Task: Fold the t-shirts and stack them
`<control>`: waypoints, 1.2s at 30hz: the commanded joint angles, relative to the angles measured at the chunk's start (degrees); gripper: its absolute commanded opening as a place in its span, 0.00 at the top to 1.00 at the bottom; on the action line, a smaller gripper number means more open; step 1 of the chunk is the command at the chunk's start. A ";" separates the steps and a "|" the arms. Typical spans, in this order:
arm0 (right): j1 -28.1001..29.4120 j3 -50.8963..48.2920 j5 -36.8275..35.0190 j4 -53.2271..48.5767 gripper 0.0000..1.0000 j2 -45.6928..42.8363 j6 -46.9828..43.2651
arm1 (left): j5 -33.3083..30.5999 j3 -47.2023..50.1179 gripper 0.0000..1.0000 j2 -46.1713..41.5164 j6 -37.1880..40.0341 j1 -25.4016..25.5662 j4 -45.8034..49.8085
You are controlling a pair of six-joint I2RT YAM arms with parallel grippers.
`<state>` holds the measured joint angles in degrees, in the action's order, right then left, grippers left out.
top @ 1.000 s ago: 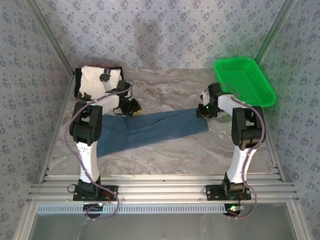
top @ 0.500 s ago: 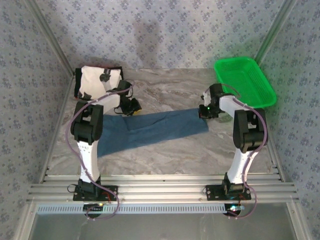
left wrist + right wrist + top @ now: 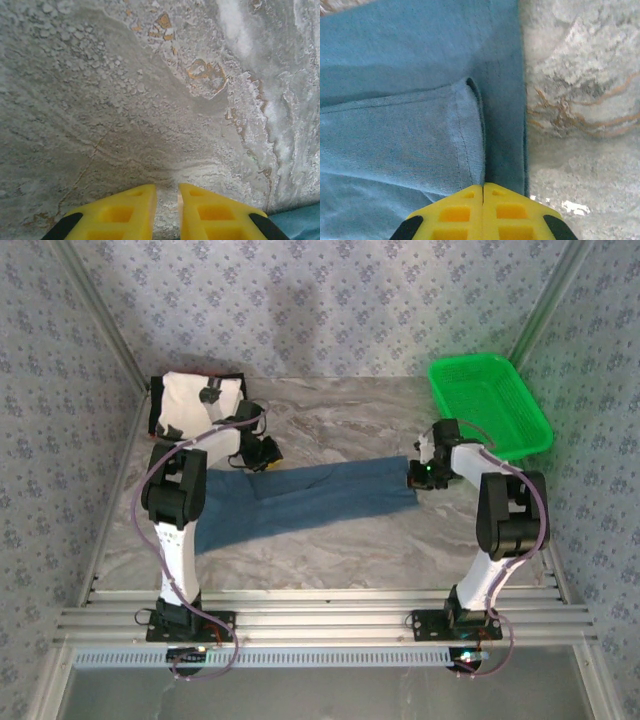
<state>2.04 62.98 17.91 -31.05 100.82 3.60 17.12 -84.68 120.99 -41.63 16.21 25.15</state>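
The dark teal-blue t-shirt (image 3: pixel 310 500) lies folded into a long strip across the middle of the table. My right gripper (image 3: pixel 418 478) sits at its right end. In the right wrist view that gripper (image 3: pixel 483 186) is shut, tips together, on a raised pleat of the blue cloth (image 3: pixel 395 125) beside its hem. My left gripper (image 3: pixel 268 455) rests at the strip's far edge, left of middle. Its yellow fingers (image 3: pixel 167 189) stand a narrow gap apart over bare marble, with blue cloth (image 3: pixel 300 225) at the lower right corner. The cream-white t-shirt (image 3: pixel 195 400) with black edges lies folded at the back left.
A bright green plastic basket (image 3: pixel 485 405) stands at the back right corner, just beyond my right arm. Patterned walls and metal rails (image 3: pixel 110 340) close in the table on the left, right and back. Bare marble (image 3: pixel 340 420) stretches behind the blue strip.
My right gripper has closed and shifted a little to the right and nearer, at the blue shirt's right end; its elbow swung right. The left arm has barely moved.
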 commanded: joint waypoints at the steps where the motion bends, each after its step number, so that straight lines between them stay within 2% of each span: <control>1: -1.23 -1.43 0.59 -0.34 1.00 -1.51 0.71 | -2.10 1.75 0.80 1.81 -0.03 0.14 3.10; 10: -1.89 1.78 -0.30 0.42 1.00 3.52 1.05 | -1.36 2.31 0.79 1.55 1.06 0.48 2.28; 11: -1.97 2.54 -0.57 0.05 0.96 4.04 1.36 | -1.16 2.25 0.79 1.30 1.12 0.56 2.11; 12: -1.96 3.18 -0.88 -0.15 0.85 4.29 1.69 | -0.76 2.28 0.79 0.83 1.11 0.62 1.88; 16: -2.03 2.91 -1.71 -0.11 0.67 1.87 3.55 | -0.02 3.39 0.74 -4.71 0.14 0.84 -0.06; 18: -2.01 1.40 -2.26 0.31 0.64 -1.55 5.01 | -0.14 3.91 0.69 -9.83 -0.64 0.84 -0.45; 20: -1.57 -0.41 -2.90 0.20 0.56 -5.68 6.41 | -0.26 4.54 0.61 -15.47 -1.46 0.91 0.08; 24: 0.90 -4.16 1.96 0.33 0.46 -12.06 9.18 | -2.60 9.29 0.53 -27.74 -3.23 2.47 3.79; 28: 4.01 -3.12 5.42 1.76 0.44 -9.69 10.67 | -9.68 18.76 0.51 -37.99 -5.16 2.26 10.81; 30: 4.27 -0.15 8.37 2.02 0.45 -4.52 11.93 | -12.10 24.28 0.53 -41.45 -6.48 1.33 12.19; 33: 4.88 3.14 8.15 2.72 0.47 1.44 13.06 | -14.35 29.26 0.59 -42.29 -7.07 -0.15 12.85; 36: 5.07 4.85 7.61 3.39 0.46 3.75 13.53 | -16.75 31.48 0.61 -42.63 -7.88 -1.08 12.71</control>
<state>6.81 64.97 24.32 -27.81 103.37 15.35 5.06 -54.78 78.48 -47.94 15.79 34.39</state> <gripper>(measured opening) 0.534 0.399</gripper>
